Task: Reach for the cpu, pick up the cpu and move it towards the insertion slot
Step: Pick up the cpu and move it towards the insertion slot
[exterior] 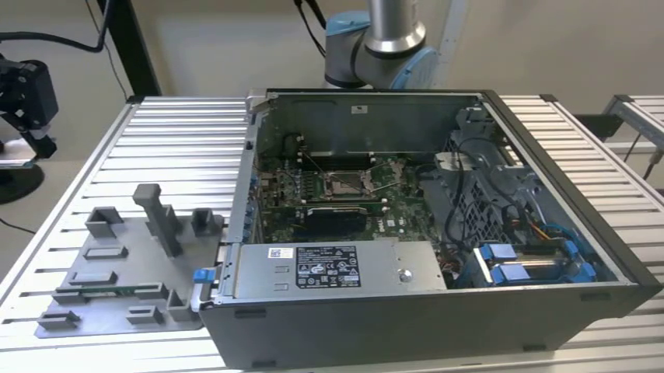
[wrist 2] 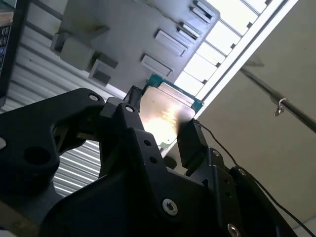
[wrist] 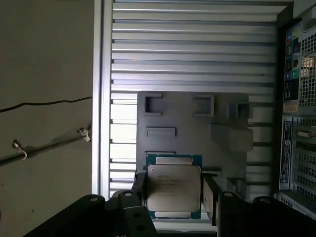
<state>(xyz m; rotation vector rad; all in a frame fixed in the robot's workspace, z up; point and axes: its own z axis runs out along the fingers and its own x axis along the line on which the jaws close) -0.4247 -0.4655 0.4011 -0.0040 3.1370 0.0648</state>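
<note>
While end effector (wrist: 175,194) clamps cpu (wrist: 174,183), grey fixture plate (wrist: 197,134) lies on ribbed aluminium table (wrist: 197,49), beige floor (wrist: 44,59) beyond.

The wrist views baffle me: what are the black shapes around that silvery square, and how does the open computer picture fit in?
Two cameras ride on the robot arm, near its wrist, so both wrist views look along its black fingers. Between them sits the cpu, a silvery chip, apparently clamped above a grey fixture plate. The exterior view is taken from off the arm: it shows that arm's gripper to the left of an open computer case on a slatted table. Inside the case lies the insertion slot, a shiny square frame.
</note>
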